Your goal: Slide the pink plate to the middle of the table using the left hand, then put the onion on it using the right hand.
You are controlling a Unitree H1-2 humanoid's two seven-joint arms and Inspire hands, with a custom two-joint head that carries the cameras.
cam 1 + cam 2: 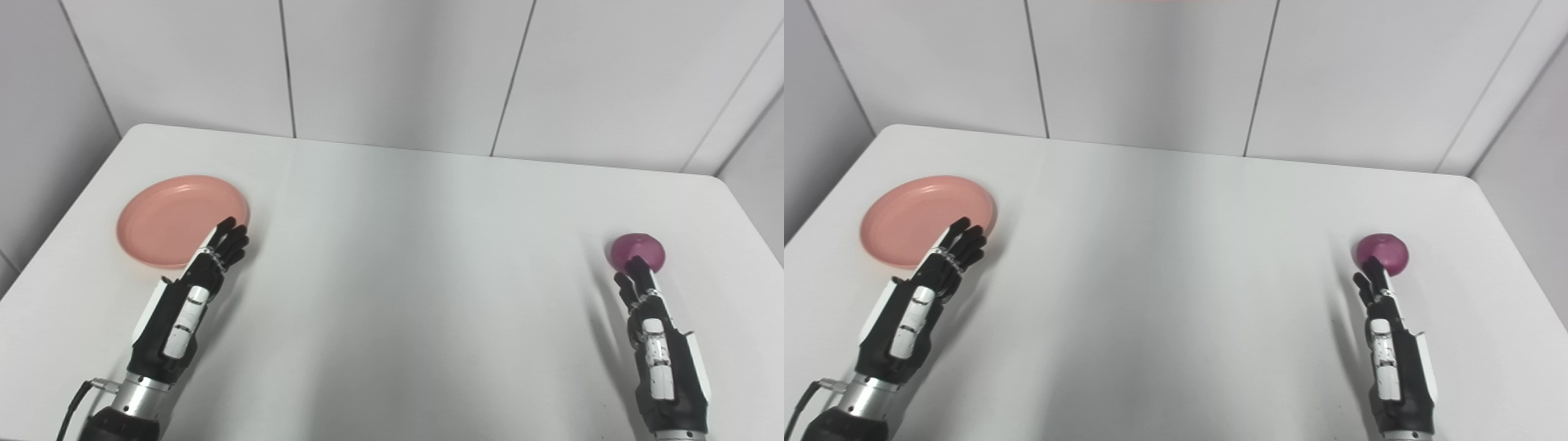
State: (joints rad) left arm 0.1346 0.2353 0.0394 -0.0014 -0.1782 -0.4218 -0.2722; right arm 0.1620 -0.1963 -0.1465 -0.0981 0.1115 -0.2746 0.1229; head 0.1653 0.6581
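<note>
A: Where does the round, shallow pink plastic plate point(177, 217) sit right now?

B: Far over on the left side of the white, matte table point(398, 245), well apart from the middle. So the slide looks not yet done, or barely begun.

A: And the left hand point(205, 266)?

B: It reaches in from the near side, dark fingers point(231, 239) stretched forward and held close together, tips over the plate's near right rim. It grips nothing. Whether the tips press on the rim or only hover above it, I cannot tell.

A: What about the round purple-red onion point(1383, 253)?

B: On the table at the far right, nowhere near the plate. The right hand point(1387, 334) stands just in front of it, fingers point(1373, 275) straight and side by side, tips at the onion's near edge. It holds nothing, and contact is unclear from either view.

A: So how much is left?

B: Nearly everything, I judge. The plate must travel right to the centre, which lies bare between the two hands. Then the right hand has to close around the onion, lift it, carry it left and set it in the plate.
</note>
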